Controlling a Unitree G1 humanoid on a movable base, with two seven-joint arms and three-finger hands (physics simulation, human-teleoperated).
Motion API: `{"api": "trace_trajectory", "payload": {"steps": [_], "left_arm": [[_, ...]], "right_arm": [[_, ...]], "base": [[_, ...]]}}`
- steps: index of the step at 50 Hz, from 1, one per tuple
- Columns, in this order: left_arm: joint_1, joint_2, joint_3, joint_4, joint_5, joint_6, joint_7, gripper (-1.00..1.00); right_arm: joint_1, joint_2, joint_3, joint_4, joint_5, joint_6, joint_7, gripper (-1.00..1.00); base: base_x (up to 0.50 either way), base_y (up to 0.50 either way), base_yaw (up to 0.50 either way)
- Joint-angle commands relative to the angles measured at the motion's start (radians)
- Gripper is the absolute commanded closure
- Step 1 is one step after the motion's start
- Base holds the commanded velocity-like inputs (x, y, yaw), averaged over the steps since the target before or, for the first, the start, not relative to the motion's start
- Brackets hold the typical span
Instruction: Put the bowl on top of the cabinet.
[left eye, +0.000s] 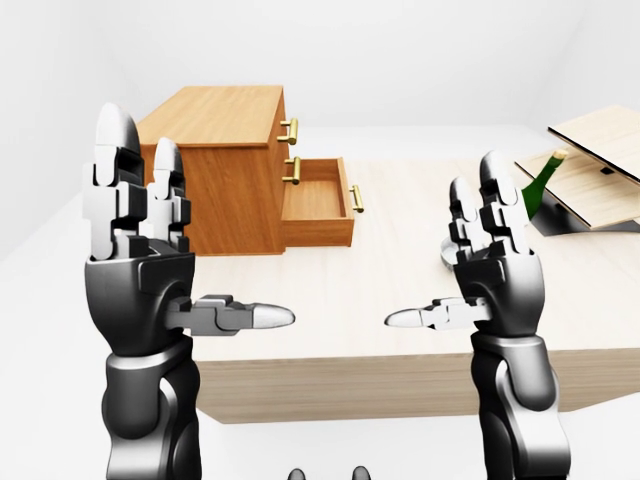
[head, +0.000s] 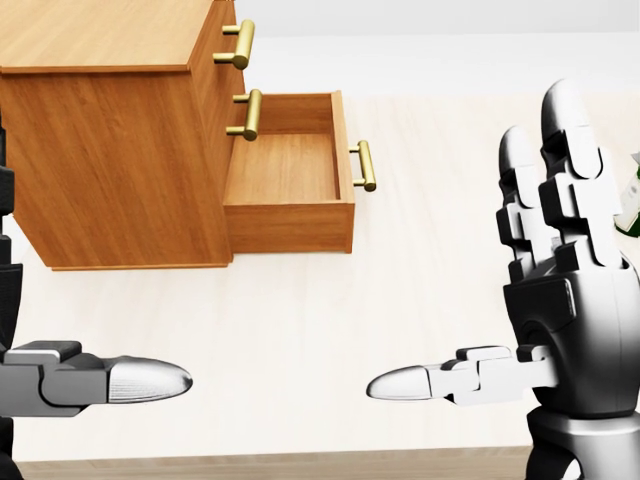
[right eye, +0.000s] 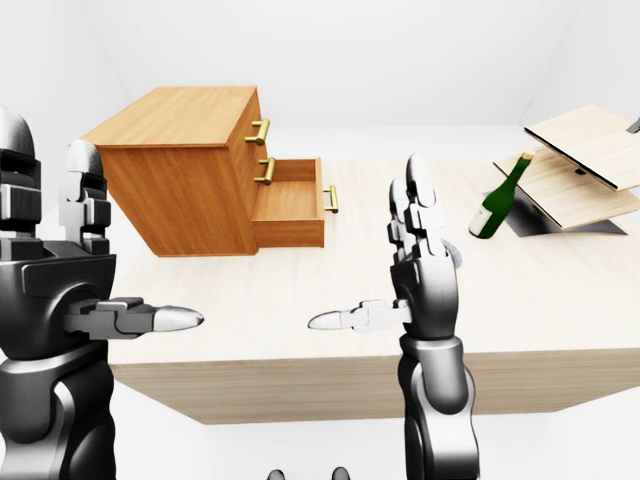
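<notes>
The wooden cabinet (left eye: 212, 118) stands on the table's upper left in the left-eye view, its flat top bare. Its lower drawer (left eye: 316, 206) is pulled out and looks empty. Both hands are raised above the near table edge, palms facing each other. My left hand (left eye: 185, 250) is open, fingers upright and thumb pointing right. My right hand (left eye: 455, 255) is open too, thumb pointing left. No bowl shows clearly. A small grey sliver (right eye: 457, 258) peeks out behind the right hand, and I cannot tell what it is.
A green bottle (right eye: 497, 200) leans at the table's right. Beside it lie tilted wooden boards (right eye: 585, 165) on a dark base. The light wooden table (left eye: 350, 270) spreads between cabinet and bottle, its near edge below my hands.
</notes>
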Motion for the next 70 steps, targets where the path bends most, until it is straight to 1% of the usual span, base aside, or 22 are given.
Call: {"api": "trace_trajectory", "payload": {"steps": [1,12,13,16,33,37,39,45,49,50,63,70], "left_arm": [[0.0,-0.001,0.0,-0.004,-0.001,0.0,0.0,-1.0],[-0.003,-0.001,-0.003,-0.017,-0.005,0.0,0.003,-1.0],[-0.008,0.0,0.001,-0.024,-0.008,0.0,0.004,-1.0],[-0.006,0.0,0.0,-0.022,-0.008,0.0,0.004,-1.0],[-0.003,-0.001,-0.002,-0.017,-0.008,0.0,0.003,-1.0],[-0.002,-0.001,-0.004,-0.023,-0.007,0.0,0.004,-1.0],[-0.001,-0.001,-0.004,-0.018,-0.007,0.0,0.003,-1.0],[0.0,-0.002,-0.004,-0.018,-0.006,0.0,0.003,-1.0],[-0.001,-0.001,-0.004,-0.022,-0.007,0.0,0.004,-1.0],[0.0,-0.002,-0.005,-0.019,-0.006,0.0,0.004,-1.0],[0.001,-0.002,-0.006,-0.019,-0.006,0.0,0.003,-1.0],[0.001,-0.003,-0.006,-0.015,-0.006,0.0,0.003,-1.0]], "right_arm": [[-0.002,0.0,-0.01,-0.014,0.017,0.0,-0.002,-1.0],[0.002,-0.004,-0.005,-0.003,0.012,0.0,0.001,-1.0],[0.004,-0.005,0.008,0.003,-0.003,0.0,-0.002,-1.0],[0.004,-0.003,0.01,0.002,-0.006,0.0,0.0,-1.0],[0.009,0.001,0.004,0.003,0.003,0.0,0.008,-1.0],[0.007,-0.001,0.003,0.002,0.003,0.0,0.005,-1.0],[0.003,-0.003,0.005,0.031,-0.024,0.0,-0.006,-1.0],[0.006,0.0,0.011,0.018,-0.025,0.0,-0.002,-1.0],[0.008,0.005,0.002,0.008,0.002,0.0,0.004,-1.0],[0.011,0.006,-0.005,0.002,0.019,0.0,0.01,-1.0],[0.004,-0.002,-0.003,0.003,0.015,0.0,0.005,-1.0],[0.001,-0.001,0.007,0.015,-0.017,0.0,-0.003,-1.0]], "base": [[0.5,0.0,0.0],[0.5,0.0,0.0],[0.0,0.0,0.0],[0.0,0.0,0.0],[0.0,0.0,0.0],[0.0,0.43,0.0],[0.0,0.25,0.0],[0.0,0.0,0.0],[0.0,0.0,0.0],[0.4,0.0,0.0],[0.5,0.0,0.0],[0.05,0.0,0.0]]}}
